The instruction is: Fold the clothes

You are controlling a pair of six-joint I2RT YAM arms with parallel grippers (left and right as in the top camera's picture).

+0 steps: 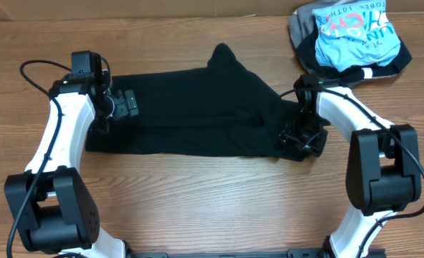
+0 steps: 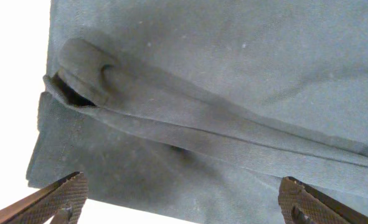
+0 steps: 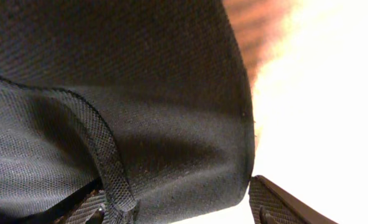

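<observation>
The black garment [image 1: 197, 107] lies spread in a long band across the middle of the wooden table [image 1: 197, 201], with a peak at its far edge. My left gripper [image 1: 125, 106] is raised over its left end. In the left wrist view the fingers [image 2: 184, 199] are wide open above a long fold of the cloth [image 2: 233, 74]. My right gripper [image 1: 298, 136] is at the garment's right end. In the right wrist view its fingers [image 3: 177, 208] are open, with a rounded fold and a seamed hem of the cloth [image 3: 140, 74] between them. No logo shows.
A light-blue shirt with printed lettering [image 1: 355, 36] lies bundled with a grey garment [image 1: 301, 29] at the table's back right corner, just behind the right arm. Both arm bases stand at the front edge.
</observation>
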